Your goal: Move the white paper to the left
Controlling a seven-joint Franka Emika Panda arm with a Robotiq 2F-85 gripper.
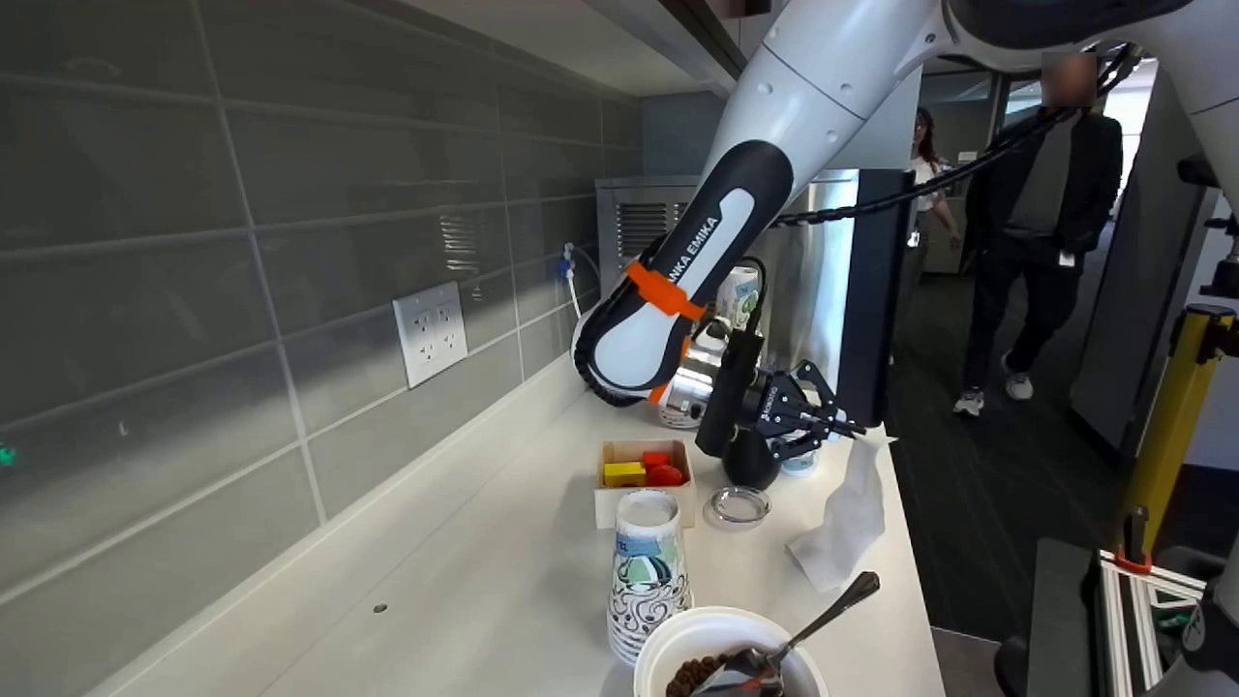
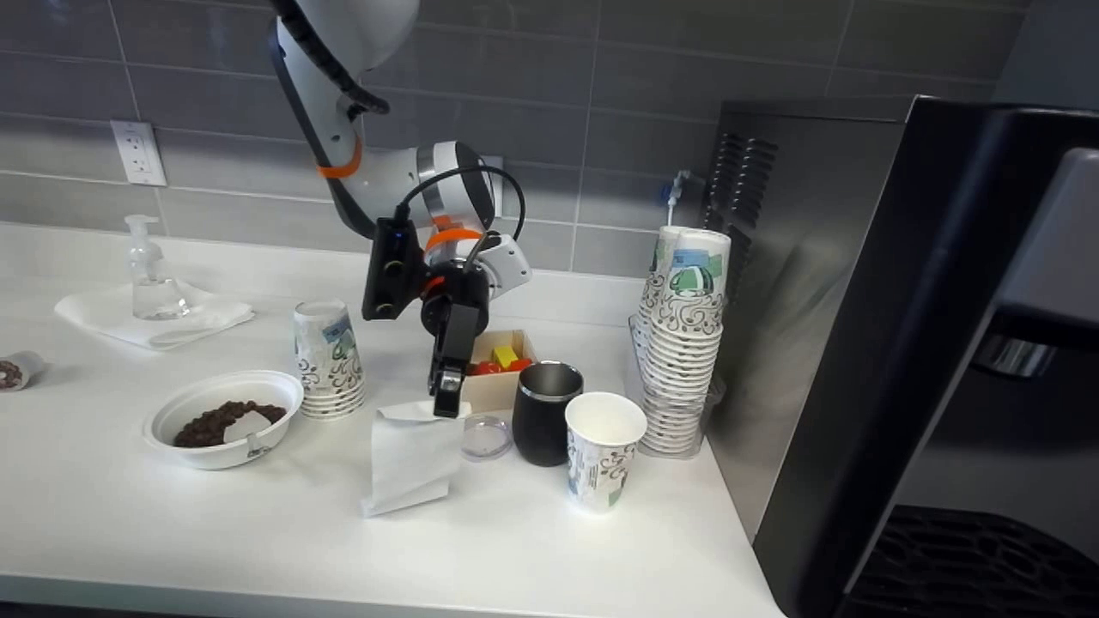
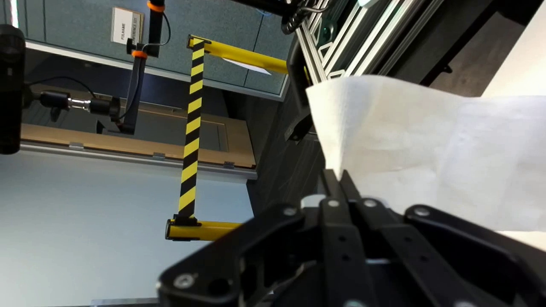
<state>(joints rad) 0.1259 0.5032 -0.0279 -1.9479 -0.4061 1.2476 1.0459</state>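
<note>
Our gripper [image 3: 337, 175] pinches the top of the white paper [image 2: 415, 463] between its jaws, near the front edge of the counter [image 2: 618, 562]; we should lift it slightly and carry it left along that edge, clear of the bowl [image 2: 206, 457]

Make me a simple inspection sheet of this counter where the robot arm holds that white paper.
Surface: white countertop along a gray tiled wall.
Job's things: white paper, hanging by its top; contact with the countertop unclear.
Clutter: patterned paper-cup stacks, single paper cup, black tumbler, clear lid, box with red and yellow pieces, bowl with brown cereal and metal spoon, soap dispenser.
Gripper: closed on the paper's top.
Cables: black cable looping above the gripper.
Surroundings: two people beyond the countertop; black-and-yellow barrier tape; stainless-sided dispenser.
</note>
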